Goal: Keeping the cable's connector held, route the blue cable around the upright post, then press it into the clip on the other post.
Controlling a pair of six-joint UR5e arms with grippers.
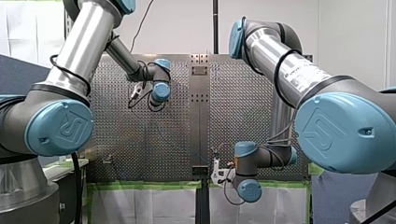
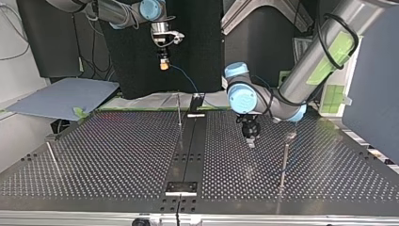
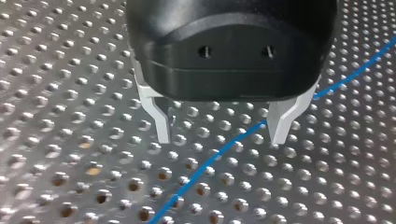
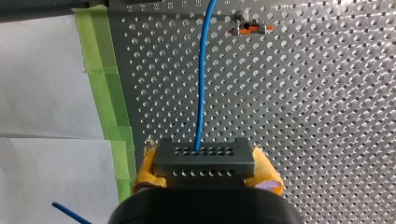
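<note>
In the right wrist view my right gripper (image 4: pixel 204 173) is shut with its yellow pads (image 4: pixel 145 168) on a grey connector block (image 4: pixel 204 158). The blue cable (image 4: pixel 201 84) runs straight ahead from the block over the perforated table. The top view has this gripper (image 2: pixel 163 63) raised at the far side, with the cable (image 2: pixel 186 79) trailing down from it. My left gripper (image 3: pixel 222 135) stands open just above the table, and the blue cable (image 3: pixel 233 140) passes between its pale fingers (image 3: pixel 161 123) without being gripped. An upright post (image 2: pixel 179 110) stands near the table's middle strip, another post (image 2: pixel 284 157) beside my left gripper (image 2: pixel 251 137).
A small orange and metal clip (image 4: pixel 247 30) shows ahead of my right gripper, beside the cable. Green tape (image 4: pixel 105 74) lines the table's edge. A thin leaning rod (image 2: pixel 52 159) stands at the top view's left. A dark strip (image 2: pixel 190 141) runs down the table's middle.
</note>
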